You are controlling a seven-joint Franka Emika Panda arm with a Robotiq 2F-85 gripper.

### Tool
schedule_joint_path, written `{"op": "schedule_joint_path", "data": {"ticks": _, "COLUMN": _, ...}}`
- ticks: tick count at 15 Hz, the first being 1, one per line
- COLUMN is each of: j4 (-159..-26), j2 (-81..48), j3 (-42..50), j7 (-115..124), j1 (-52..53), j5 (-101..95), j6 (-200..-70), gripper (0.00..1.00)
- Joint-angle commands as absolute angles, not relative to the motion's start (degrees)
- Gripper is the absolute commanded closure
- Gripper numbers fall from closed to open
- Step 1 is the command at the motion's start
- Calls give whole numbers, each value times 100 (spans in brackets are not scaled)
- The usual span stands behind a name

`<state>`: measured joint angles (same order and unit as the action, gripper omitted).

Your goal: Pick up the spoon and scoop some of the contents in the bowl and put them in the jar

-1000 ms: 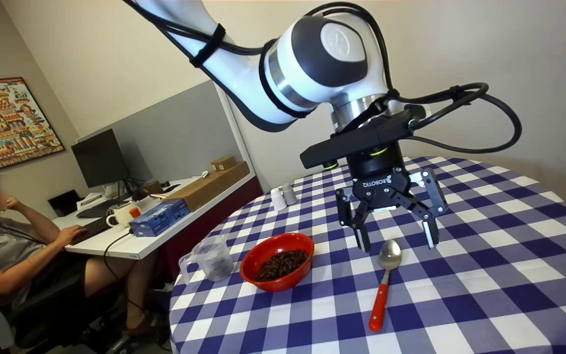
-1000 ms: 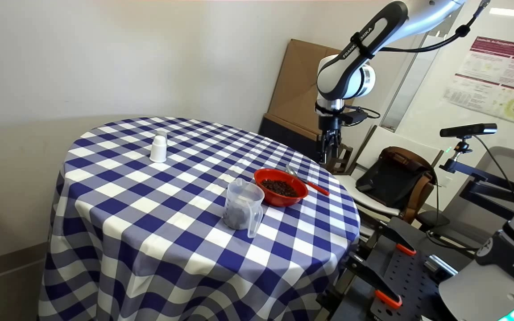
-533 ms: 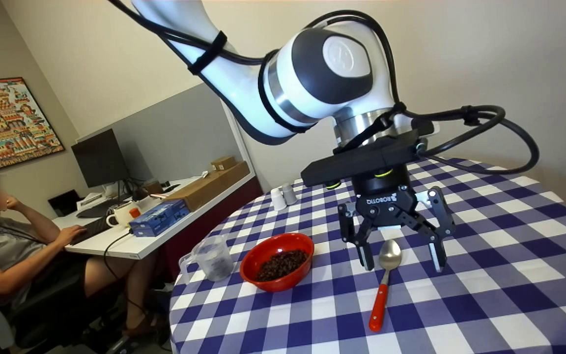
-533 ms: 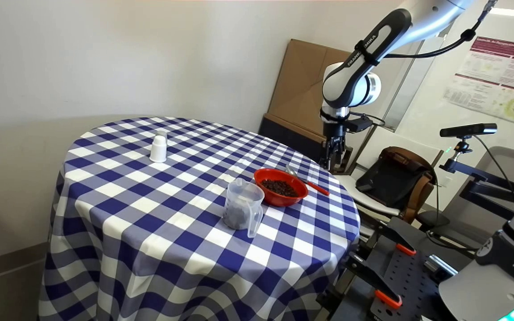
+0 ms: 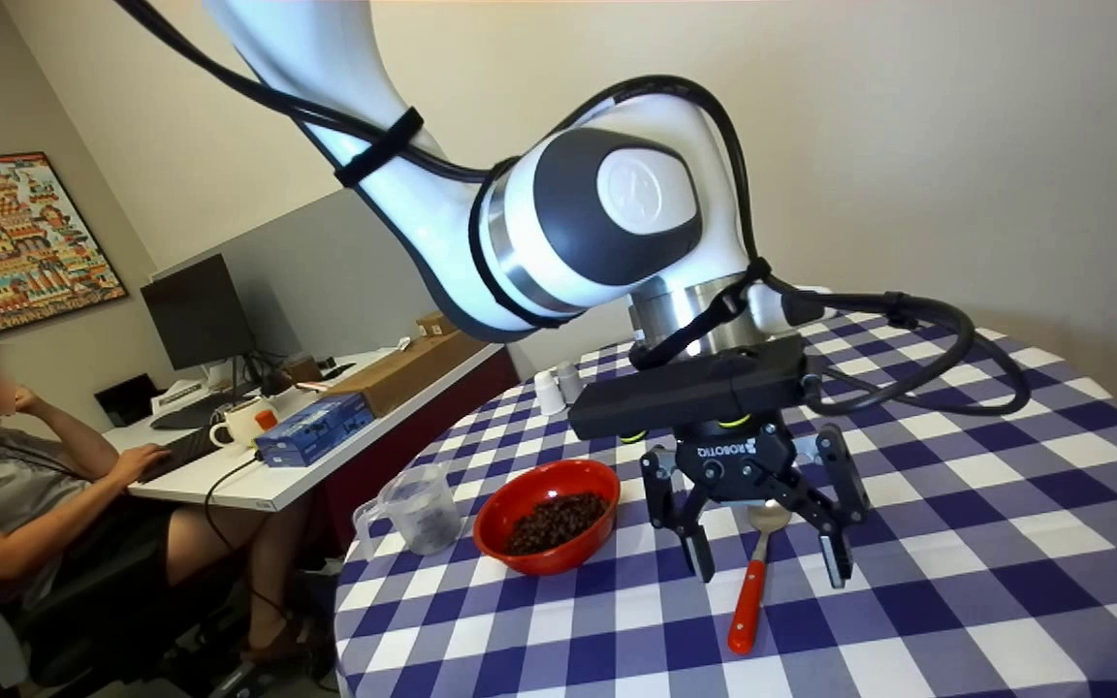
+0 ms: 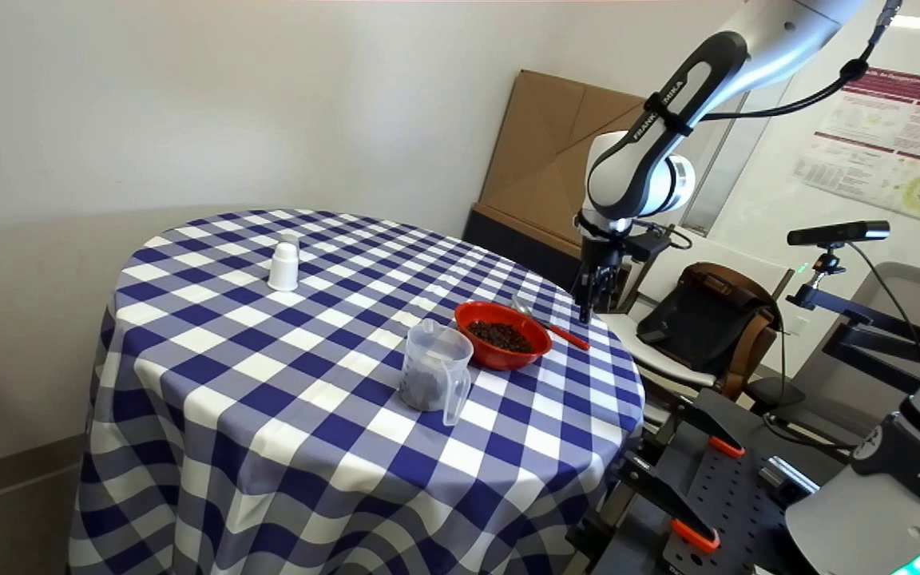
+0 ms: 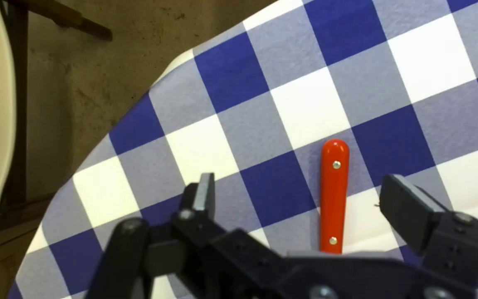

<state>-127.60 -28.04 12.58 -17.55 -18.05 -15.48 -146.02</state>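
Observation:
The spoon (image 5: 748, 606) lies on the checked tablecloth. In the wrist view only its red handle (image 7: 333, 199) shows, in the gap between the fingers and nearer the right one. My gripper (image 5: 772, 574) is open above it, touching nothing that I can make out, and its body partly covers the metal scoop in that exterior view. Beside the spoon sits the red bowl (image 5: 547, 560), with dark brown contents (image 5: 558, 522) at its bottom. A clear jar (image 6: 434, 371) with a handle stands next to the bowl in both exterior views.
Two small shakers (image 6: 284, 269) stand farther back on the table. The tablecloth's rounded edge (image 7: 135, 120) runs close to the spoon. Past it is a chair holding a bag (image 6: 695, 319). A desk with a blue box (image 5: 316, 429) and a seated person is off to one side.
My gripper has come down toward the spoon and over its handle, staying open. The spoon, bowl and jar have not moved.

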Motion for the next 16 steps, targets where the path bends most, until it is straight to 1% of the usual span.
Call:
{"op": "schedule_joint_path", "data": {"ticks": 1, "j4": -13180, "j2": -2655, "j3": 1293, "j7": -1934, "j1": -1834, "j5": -1665, "j6": -15203, "gripper": 2}}
{"op": "schedule_joint_path", "data": {"ticks": 6, "j4": -13421, "j2": -2796, "j3": 1398, "j7": -1815, "j1": -1763, "j5": -1766, "j6": -15962, "gripper": 2}}
{"op": "schedule_joint_path", "data": {"ticks": 7, "j4": -13427, "j2": -2827, "j3": 1393, "j7": -1783, "j1": -1746, "j5": -1724, "j6": -15937, "gripper": 2}}
{"op": "schedule_joint_path", "data": {"ticks": 8, "j4": -13451, "j2": -2862, "j3": 1393, "j7": -1740, "j1": -1715, "j5": -1707, "j6": -15973, "gripper": 6}}
{"op": "schedule_joint_path", "data": {"ticks": 9, "j4": -13472, "j2": -2882, "j3": 1388, "j7": -1736, "j1": -1692, "j5": -1713, "j6": -15982, "gripper": 20}}
{"op": "schedule_joint_path", "data": {"ticks": 10, "j4": -13484, "j2": -2899, "j3": 1372, "j7": -1745, "j1": -1677, "j5": -1713, "j6": -16008, "gripper": 31}}
{"op": "schedule_joint_path", "data": {"ticks": 11, "j4": -13482, "j2": -2922, "j3": 1372, "j7": -1747, "j1": -1655, "j5": -1722, "j6": -16030, "gripper": 32}}
{"op": "schedule_joint_path", "data": {"ticks": 13, "j4": -13449, "j2": -2974, "j3": 1380, "j7": -1736, "j1": -1612, "j5": -1723, "j6": -16036, "gripper": 45}}
{"op": "schedule_joint_path", "data": {"ticks": 16, "j4": -13408, "j2": -3023, "j3": 1395, "j7": -1753, "j1": -1581, "j5": -1740, "j6": -16032, "gripper": 69}}
